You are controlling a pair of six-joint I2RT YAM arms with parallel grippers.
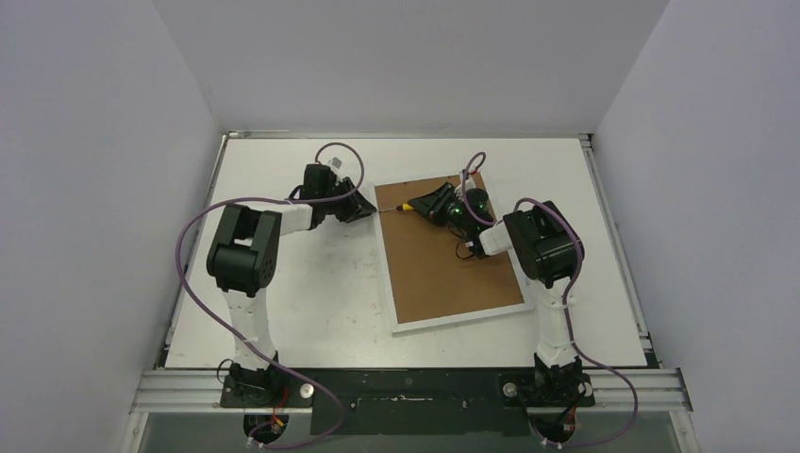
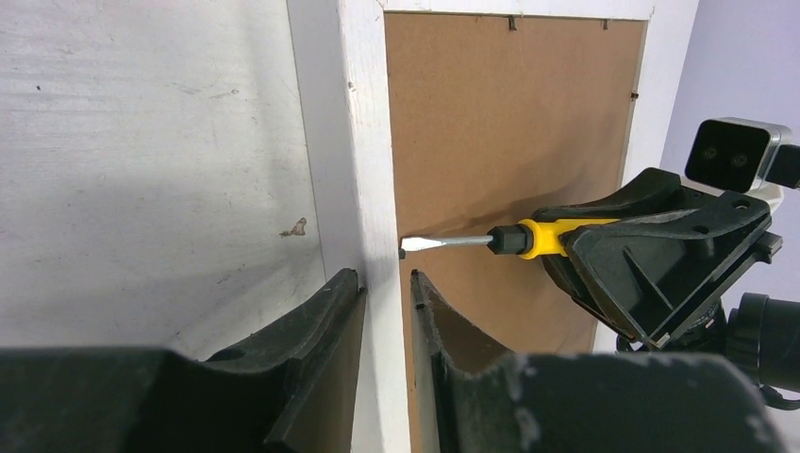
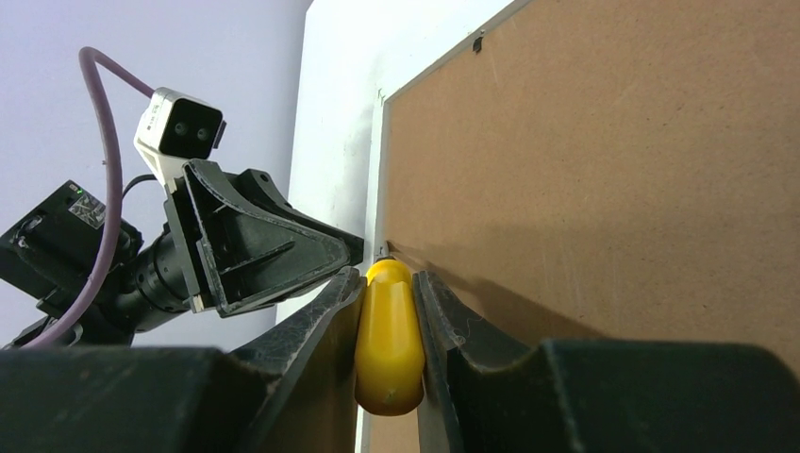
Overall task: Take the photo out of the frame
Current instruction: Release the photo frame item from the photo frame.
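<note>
My right gripper [image 3: 389, 283] is clamped on the yellow handle of the screwdriver [image 3: 389, 344]. The blade tip sits at the left edge of the backing board [image 1: 443, 269], right where it meets the white border. My left gripper [image 2: 385, 279] straddles that same border rail just beside the tip, one finger on the table side and one on the board side. Both fingers are close to the rail, but they don't actually pinch it. The frame [image 1: 458, 318] lies face down on the table [image 1: 302, 293], right of centre, slightly rotated, brown back up. The photo isn't visible in any view.
</note>
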